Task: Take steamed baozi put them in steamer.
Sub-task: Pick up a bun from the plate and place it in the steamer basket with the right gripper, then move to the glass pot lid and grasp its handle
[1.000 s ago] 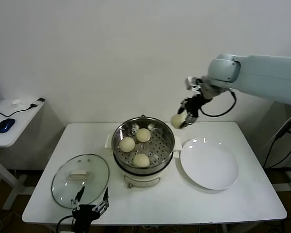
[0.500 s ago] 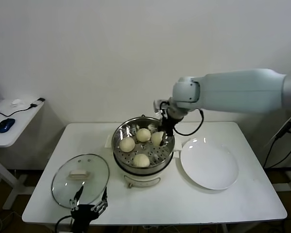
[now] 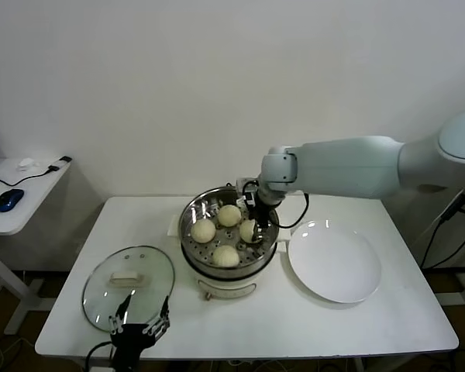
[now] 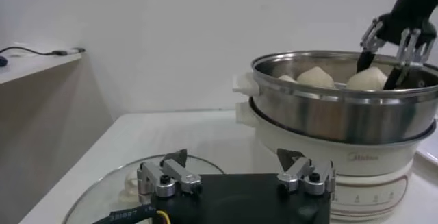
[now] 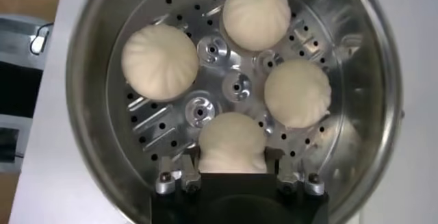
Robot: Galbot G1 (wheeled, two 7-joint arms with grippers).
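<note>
The steel steamer sits on its cream pot base at the table's middle. Three baozi lie in it. My right gripper reaches down into the basket's right side, opening around a fourth baozi. In the right wrist view that baozi is between the fingers, low over the perforated bottom, next to the three others. My left gripper is open and empty at the table's front left, over the lid's near edge.
An empty white plate lies right of the steamer. The glass lid with its white handle lies front left. A side table with a mouse stands at the far left. The steamer's wall rises ahead of the left gripper.
My right gripper has carried the baozi from above the pot's right side leftward and down into the steamer. The left arm has barely moved.
</note>
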